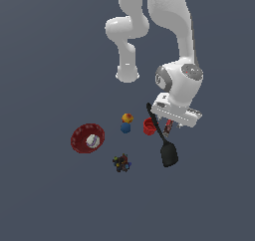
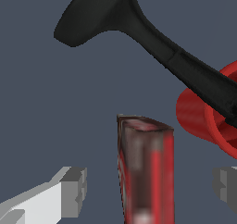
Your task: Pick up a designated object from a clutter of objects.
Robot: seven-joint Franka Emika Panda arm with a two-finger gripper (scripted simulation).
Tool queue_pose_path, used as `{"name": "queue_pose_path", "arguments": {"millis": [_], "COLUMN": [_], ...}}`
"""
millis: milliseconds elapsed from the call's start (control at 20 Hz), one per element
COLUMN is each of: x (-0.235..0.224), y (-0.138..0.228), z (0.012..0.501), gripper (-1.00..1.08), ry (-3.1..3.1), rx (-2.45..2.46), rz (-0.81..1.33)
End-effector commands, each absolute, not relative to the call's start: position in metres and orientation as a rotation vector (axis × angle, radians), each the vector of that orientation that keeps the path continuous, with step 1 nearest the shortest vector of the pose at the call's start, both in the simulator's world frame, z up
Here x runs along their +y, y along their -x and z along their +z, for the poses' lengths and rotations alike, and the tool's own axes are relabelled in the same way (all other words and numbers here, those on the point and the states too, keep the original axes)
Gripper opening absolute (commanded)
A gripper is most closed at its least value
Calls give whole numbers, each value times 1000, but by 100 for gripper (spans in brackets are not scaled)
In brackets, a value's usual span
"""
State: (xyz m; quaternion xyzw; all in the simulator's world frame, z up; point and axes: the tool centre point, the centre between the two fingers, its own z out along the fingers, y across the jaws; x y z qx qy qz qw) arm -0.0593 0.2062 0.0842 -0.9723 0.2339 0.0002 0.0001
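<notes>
The designated object is a slim dark-red stick (image 1: 168, 127) with whitish marks, lying just beyond the black spatula's (image 1: 163, 138) handle on the exterior view's right. In the wrist view the stick (image 2: 146, 172) stands between my two fingers, with a gap on each side. My gripper (image 1: 170, 125) is low over it and open (image 2: 150, 188). One grey fingertip (image 2: 74, 190) shows on one side and the other (image 2: 227, 183) at the frame's edge. The squat red cup (image 1: 148, 126) sits on the other side of the spatula handle, which crosses over it in the wrist view (image 2: 203, 121).
A red dish (image 1: 77, 135) holding a white ball (image 1: 92, 141) lies on the exterior view's left. A yellow-red ball (image 1: 127, 118) and a blue ball (image 1: 125, 128) sit beside the cup. A dark multicoloured toy (image 1: 121, 163) lies nearer the front. The spatula's blade (image 2: 92, 15) shows in the wrist view.
</notes>
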Motion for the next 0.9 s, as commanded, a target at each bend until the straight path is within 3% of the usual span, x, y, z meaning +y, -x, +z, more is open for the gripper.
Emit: {"name": "queue_pose_path", "arguments": {"millis": [0, 250, 300, 850], "x": [206, 206, 206, 207], "y": [59, 59, 59, 58], "z": [74, 67, 67, 69], "gripper": [100, 100, -100, -100], "ry": [3054, 3054, 3054, 3052], "rx": [736, 737, 737, 735], "rz": [1, 0, 0, -5]}}
